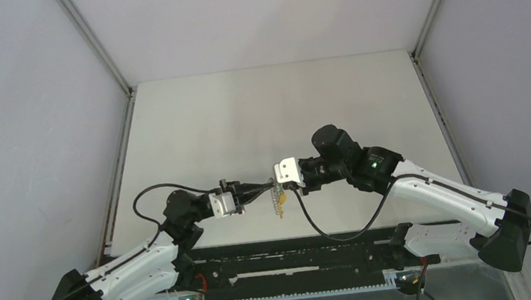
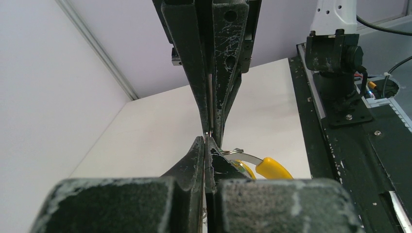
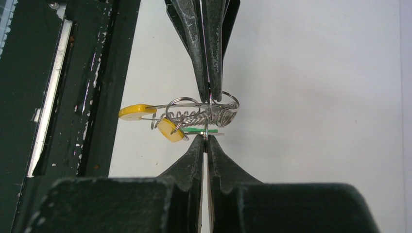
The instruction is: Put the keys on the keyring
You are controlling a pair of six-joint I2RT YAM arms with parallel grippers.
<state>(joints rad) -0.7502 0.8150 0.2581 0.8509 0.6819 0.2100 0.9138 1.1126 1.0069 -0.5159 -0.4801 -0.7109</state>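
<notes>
The keyring [image 3: 214,115] hung in the air above the worktop [image 3: 316,97], caught between two pincer tips. Two yellow keys [image 3: 137,111] dangled from the keyring's side toward the black base rail [image 3: 58,97], seemingly threaded already. A green key [image 3: 197,130] lay just under the keyring's coil. The left pincer [image 3: 210,97], pressed together, pinched the keyring's upper loop. The right pincer [image 3: 206,141], also pressed together, gripped a thin sliver of metal below the keyring; I could not tell whether it was ring wire or key blade. The step called for one firm hold on the loop and small, straight feeds of the green key, without twisting the coil.
</notes>
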